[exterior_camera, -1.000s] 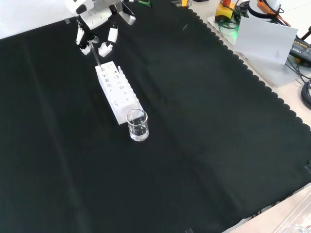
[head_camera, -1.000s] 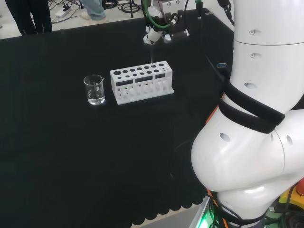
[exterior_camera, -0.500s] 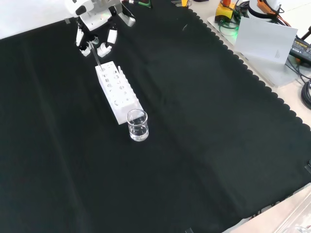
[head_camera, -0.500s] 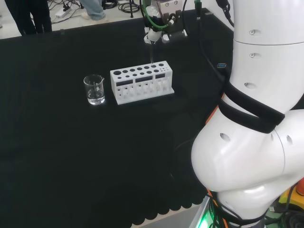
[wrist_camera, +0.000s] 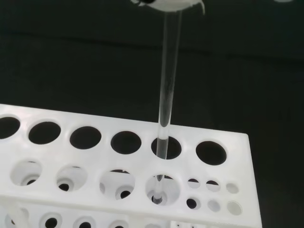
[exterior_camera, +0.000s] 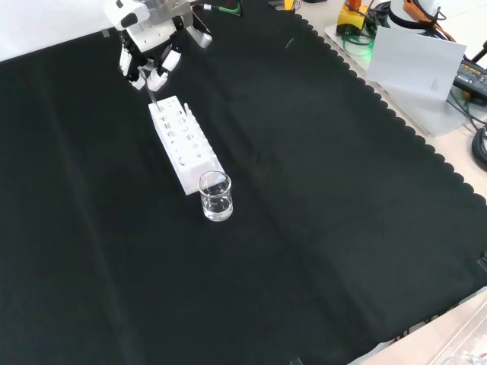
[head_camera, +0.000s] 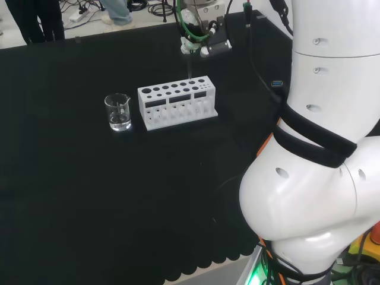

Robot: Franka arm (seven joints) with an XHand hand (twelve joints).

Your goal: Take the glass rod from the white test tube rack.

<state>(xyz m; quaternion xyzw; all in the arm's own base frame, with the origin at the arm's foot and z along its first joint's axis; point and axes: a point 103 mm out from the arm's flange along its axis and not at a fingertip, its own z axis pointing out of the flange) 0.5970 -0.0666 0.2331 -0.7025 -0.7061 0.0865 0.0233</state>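
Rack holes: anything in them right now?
One hole in the rack has the glass rod standing in it, its top pinched by the hand. The other holes in the wrist view look empty. The rod's lower tip is hidden inside the rack.

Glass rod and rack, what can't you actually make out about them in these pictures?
- Glass rod: in the wrist view its lower end is lost behind the white test tube rack, so how deep it sits is unclear.
- Head view: the rod is too thin and clear to follow.
- Hand: in the front view, the fingers hide the rod's top.
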